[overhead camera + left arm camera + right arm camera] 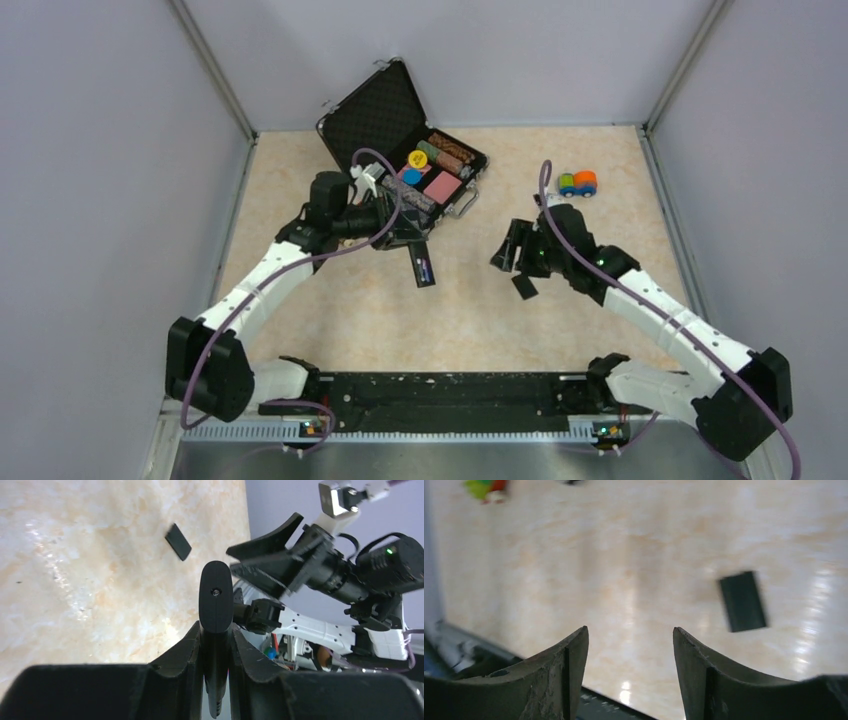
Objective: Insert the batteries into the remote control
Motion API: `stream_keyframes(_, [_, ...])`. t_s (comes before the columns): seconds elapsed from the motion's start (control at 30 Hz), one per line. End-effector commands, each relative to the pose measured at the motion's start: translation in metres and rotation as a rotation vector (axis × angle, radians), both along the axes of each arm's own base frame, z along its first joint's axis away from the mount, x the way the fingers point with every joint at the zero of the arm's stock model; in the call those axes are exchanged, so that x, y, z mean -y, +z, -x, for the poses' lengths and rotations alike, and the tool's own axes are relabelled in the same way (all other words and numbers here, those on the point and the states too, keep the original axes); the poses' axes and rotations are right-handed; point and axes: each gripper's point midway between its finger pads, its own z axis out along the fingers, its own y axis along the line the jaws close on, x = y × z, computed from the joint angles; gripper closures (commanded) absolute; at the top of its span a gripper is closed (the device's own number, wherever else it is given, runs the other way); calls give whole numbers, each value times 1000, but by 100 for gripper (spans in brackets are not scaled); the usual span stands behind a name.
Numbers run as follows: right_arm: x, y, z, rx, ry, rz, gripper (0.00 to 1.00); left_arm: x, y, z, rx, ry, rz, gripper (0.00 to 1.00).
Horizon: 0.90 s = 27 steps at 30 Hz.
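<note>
My left gripper (408,240) is shut on the remote control (422,264), a slim black bar that hangs down and toward me from the fingers. In the left wrist view the remote (216,592) stands edge-on between the closed fingers of the left gripper (216,626). A small purple and pale patch shows on the remote's face in the top view; I cannot tell if it is the batteries. No loose battery is in view. My right gripper (510,254) is open and empty to the right of the remote; its wrist view shows the jaws of the right gripper (630,632) apart above bare table.
A small flat black cover piece (522,287) lies on the table just below the right gripper; it also shows in both wrist views (178,541) (742,601). An open black case of poker chips (400,135) stands behind the left gripper. A colourful toy (578,183) lies at the back right.
</note>
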Motion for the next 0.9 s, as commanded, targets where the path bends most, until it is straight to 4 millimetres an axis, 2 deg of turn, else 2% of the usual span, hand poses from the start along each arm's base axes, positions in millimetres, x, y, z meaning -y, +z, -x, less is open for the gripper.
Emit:
stream_keyframes(0.0, [89,-48,-18,-67,-170,419,35,-21,1,-2,61,64,-49,100])
stream_keyframes(0.07, [105,-63,-22,-94,-171,533,28,-27,-2,-3,53,80,-53,100])
stream_keyframes(0.27, [100,-100,-23,-199,-5,646,25,-32,-6,-3,31,83,-47,100])
stream_keyframes(0.43, [99,-113,-28,-227,49,693,28,-33,-9,-4,18,82,-46,100])
stream_keyframes(0.6, [91,-127,-28,-257,105,686,37,-32,-12,-5,5,82,-40,100])
stream_keyframes(0.87, [86,-142,-27,-290,131,676,38,-33,-14,-5,-4,81,-39,100])
